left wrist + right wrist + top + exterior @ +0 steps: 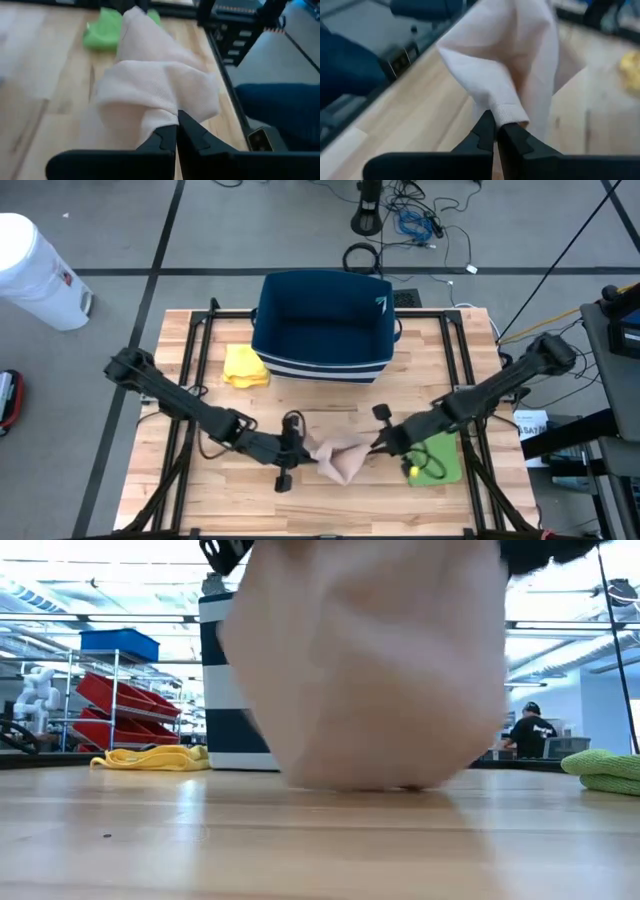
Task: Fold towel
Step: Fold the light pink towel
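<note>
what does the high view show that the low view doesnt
Only the high view shows both arms: the left claw and right claw each pinch an end of the pale towel, shut on it. It also shows the open top of the blue bin. Only the low view shows a person and red shelves behind the table. Both show the towel, bin, yellow cloth and green cloth.
</note>
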`<state>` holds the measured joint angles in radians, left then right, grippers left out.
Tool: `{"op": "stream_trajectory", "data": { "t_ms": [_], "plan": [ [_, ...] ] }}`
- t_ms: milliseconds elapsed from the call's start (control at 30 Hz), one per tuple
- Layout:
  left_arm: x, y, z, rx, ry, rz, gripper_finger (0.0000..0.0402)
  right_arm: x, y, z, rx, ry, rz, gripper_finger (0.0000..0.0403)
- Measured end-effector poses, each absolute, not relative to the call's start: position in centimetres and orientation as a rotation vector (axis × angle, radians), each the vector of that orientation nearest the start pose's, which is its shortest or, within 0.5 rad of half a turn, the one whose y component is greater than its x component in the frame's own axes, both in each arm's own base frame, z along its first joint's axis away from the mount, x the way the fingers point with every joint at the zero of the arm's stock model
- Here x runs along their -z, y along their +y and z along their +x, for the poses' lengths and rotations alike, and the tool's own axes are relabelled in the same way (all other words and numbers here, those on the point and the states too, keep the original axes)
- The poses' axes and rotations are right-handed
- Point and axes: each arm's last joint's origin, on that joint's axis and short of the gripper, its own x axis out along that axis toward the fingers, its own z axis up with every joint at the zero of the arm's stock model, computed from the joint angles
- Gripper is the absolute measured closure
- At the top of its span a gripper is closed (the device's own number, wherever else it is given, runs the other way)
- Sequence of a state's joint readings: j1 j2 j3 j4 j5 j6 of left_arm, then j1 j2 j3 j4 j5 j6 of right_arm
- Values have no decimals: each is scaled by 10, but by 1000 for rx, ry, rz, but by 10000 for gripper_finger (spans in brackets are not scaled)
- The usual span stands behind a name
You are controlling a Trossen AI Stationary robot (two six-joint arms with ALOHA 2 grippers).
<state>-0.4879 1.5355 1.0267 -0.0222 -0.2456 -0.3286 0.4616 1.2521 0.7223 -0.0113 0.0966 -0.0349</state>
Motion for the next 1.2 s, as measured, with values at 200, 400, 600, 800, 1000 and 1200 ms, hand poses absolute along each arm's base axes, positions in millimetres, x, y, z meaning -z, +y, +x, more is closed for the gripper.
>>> {"op": "stream_trajectory", "data": {
  "t_ms": [200,400,600,800,1000,1200],
  "plan": [
    [-276,-139,289,77,455,-57,401,-273,99,209,-370,359,-206,401],
    [-279,-109,296,-30,462,-59,401,-288,73,198,-286,312,-239,401],
    [-278,-72,307,-148,462,-83,401,-292,46,198,-177,335,-290,401],
    [-278,-61,310,-179,461,-95,401,-297,31,195,-154,388,-311,401],
    [-265,-93,306,-97,495,-96,401,-266,40,200,-342,588,-196,401],
    [-199,-114,297,-150,661,-195,401,-214,58,217,-462,701,-172,401]
  ]
}}
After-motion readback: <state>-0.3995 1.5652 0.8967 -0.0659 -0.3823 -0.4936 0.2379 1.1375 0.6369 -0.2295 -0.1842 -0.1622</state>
